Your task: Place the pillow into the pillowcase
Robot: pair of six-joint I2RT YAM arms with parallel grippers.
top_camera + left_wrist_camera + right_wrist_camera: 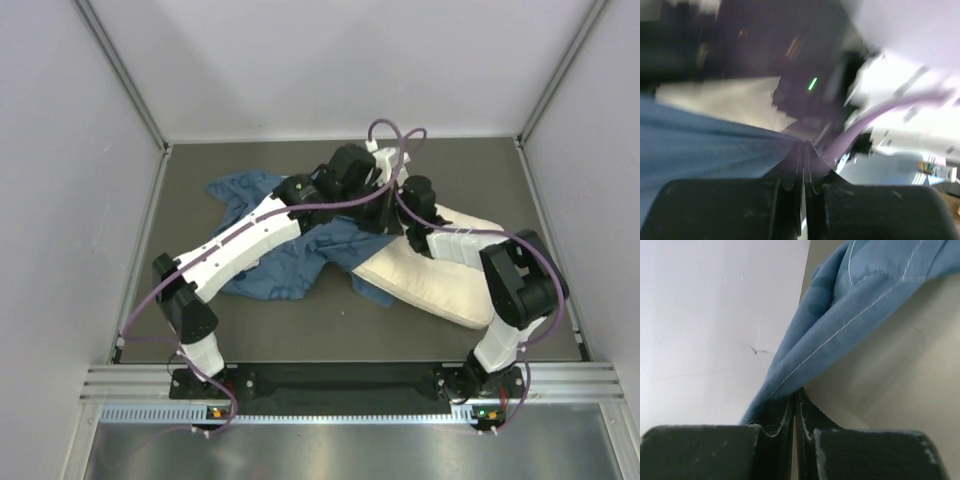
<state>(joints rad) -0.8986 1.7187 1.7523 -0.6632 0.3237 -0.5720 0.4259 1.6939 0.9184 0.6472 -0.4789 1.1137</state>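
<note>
Pillow point(440, 285) lay right of centre in the top view. Its long axis slanted from the middle of the frame toward the lower right, and its inner end sat against the pillowcase point(290, 262). The case sprawled crumpled over the left-centre of the table point(300, 330).

Both your grippers met just above that junction. Your right gripper point(794, 399) was pressed together on the case's stitched hem, with cream fabric just beside it. Your left gripper point(804, 150) also looked pressed together, with blue cloth running into it, though that view was blurred.

The pillow lay below and right of both grippers, nearer your right arm point(515, 285). I judged the opening needed drawing that way, along the long axis.
</note>
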